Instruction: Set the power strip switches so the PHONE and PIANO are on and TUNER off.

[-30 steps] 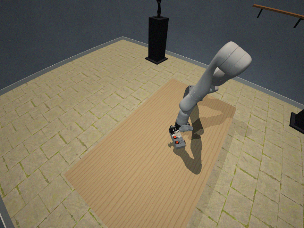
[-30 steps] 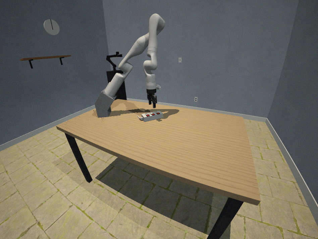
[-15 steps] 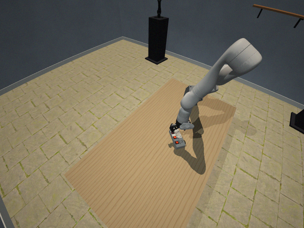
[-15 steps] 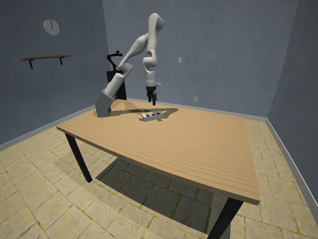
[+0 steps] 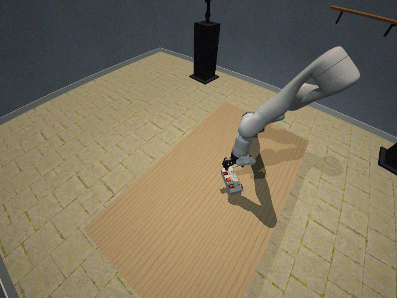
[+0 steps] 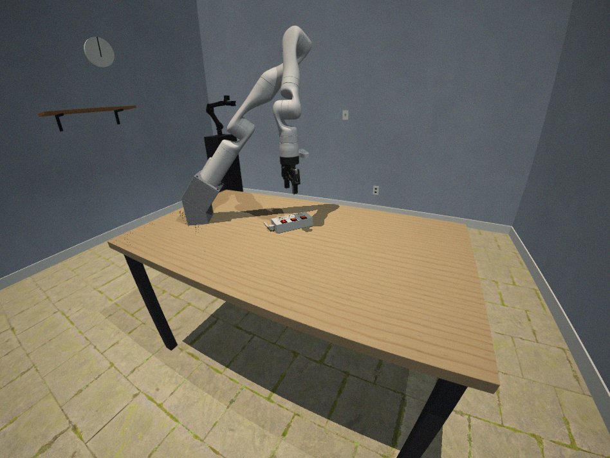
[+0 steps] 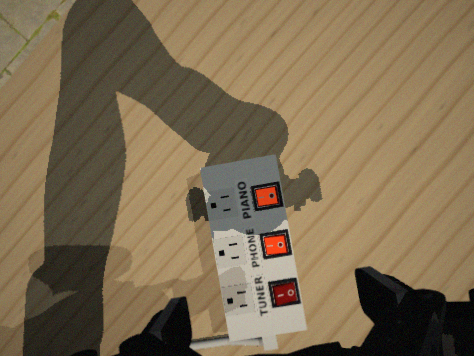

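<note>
On the wooden table (image 5: pixel 179 205) (image 6: pixel 345 265) (image 7: pixel 380 125), toward the end where the arm (image 5: pixel 276 102) (image 6: pixel 291 73) is mounted, the strip (image 5: pixel 235 191) (image 6: pixel 293 226) (image 7: pixel 240 172) lies flat, face up, its outlets and labels showing. The arm reaches over it from above. The gripper (image 5: pixel 228 166) (image 6: pixel 291 191) (image 7: pixel 272 301) hangs above the strip, fingers spread as wide as they go, nothing between them; I see a gap below the fingertips, so no contact. Of the three switches, PIANO (image 5: pixel 231 186) (image 6: pixel 303 217) (image 7: pixel 267 195), at the end away from the cord, glows bright orange; PHONE (image 5: pixel 228 179) (image 6: pixel 293 219) (image 7: pixel 275 244), in the middle, glows likewise; TUNER (image 5: pixel 225 173) (image 6: pixel 283 221) (image 7: pixel 285 293), nearest the cord (image 6: pixel 268 226) (image 7: pixel 225 342), is dark red. Reading: lit means on, dark means off, so the settings appear to match the request. Step in hand, in my judgement: pressing is done, and what remains is clearing off and letting things settle. Next move: lift straight up and away, no further press. Risk noted: a low sideways swing could have an open finger clip a rocker or nudge the strip. Whether any rocker is moving, I cannot tell from here; worth a last check.

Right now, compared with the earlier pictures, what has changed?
The gripper has risen higher above the power strip, and the arm's raised elbow has swung rightward in the top view. This leaves the TUNER switch uncovered there. No grasp or release shows. The strip stayed in place, flat and upright; PHONE and PIANO remain lit.
</note>
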Tool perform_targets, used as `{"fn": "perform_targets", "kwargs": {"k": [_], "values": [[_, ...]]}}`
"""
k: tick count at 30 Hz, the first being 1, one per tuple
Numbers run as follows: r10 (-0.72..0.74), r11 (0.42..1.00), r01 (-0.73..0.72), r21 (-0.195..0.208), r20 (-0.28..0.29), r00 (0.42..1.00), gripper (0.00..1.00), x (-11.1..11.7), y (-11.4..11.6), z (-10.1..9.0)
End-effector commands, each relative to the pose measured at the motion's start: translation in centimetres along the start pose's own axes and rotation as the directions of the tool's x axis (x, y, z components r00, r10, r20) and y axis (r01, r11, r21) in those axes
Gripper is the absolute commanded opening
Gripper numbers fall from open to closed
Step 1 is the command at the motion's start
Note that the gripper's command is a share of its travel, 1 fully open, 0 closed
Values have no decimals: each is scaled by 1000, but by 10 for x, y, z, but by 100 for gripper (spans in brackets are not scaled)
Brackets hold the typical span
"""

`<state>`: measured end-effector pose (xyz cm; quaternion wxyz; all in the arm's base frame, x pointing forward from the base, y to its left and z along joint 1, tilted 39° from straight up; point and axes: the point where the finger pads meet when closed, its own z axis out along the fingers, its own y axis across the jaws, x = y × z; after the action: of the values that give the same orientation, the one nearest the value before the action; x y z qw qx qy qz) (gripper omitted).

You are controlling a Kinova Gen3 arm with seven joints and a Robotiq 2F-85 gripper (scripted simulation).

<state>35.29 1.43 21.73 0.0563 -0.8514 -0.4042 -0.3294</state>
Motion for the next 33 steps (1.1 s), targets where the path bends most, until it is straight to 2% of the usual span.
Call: {"fn": "perform_targets", "kwargs": {"k": [1, 15, 33], "values": [[-5, 1000, 5, -21, 2, 1000, 100, 1, 5, -10], [-5, 1000, 5, -21, 2, 1000, 100, 1, 5, -25], [-5, 1000, 5, -21, 2, 1000, 100, 1, 5, -27]]}}
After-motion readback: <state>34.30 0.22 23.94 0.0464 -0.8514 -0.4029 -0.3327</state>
